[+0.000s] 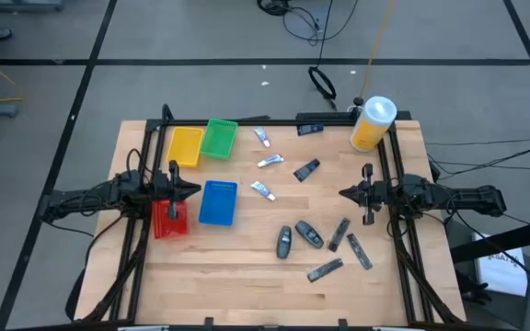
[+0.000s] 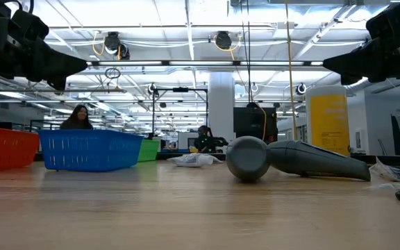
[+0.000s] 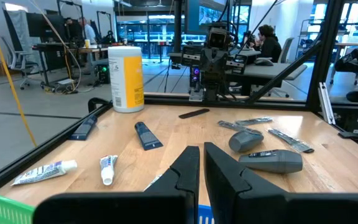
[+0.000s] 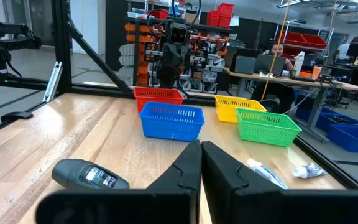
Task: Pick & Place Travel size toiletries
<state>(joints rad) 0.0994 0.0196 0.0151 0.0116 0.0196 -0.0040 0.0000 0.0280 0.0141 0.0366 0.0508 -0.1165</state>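
Left gripper [image 1: 191, 190], right gripper [image 1: 346, 193]: raised at table sides, fingers closed, facing inward.

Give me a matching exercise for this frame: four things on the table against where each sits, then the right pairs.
Things:
1. yellow container
2. red tray
3. green tray
4. left gripper

Places:
A. beside the yellow tray, far side
B. far right corner of the table
C. between the yellow and blue trays
D. under the left arm, next to the blue tray

Pairs: 1-B, 2-D, 3-A, 4-C
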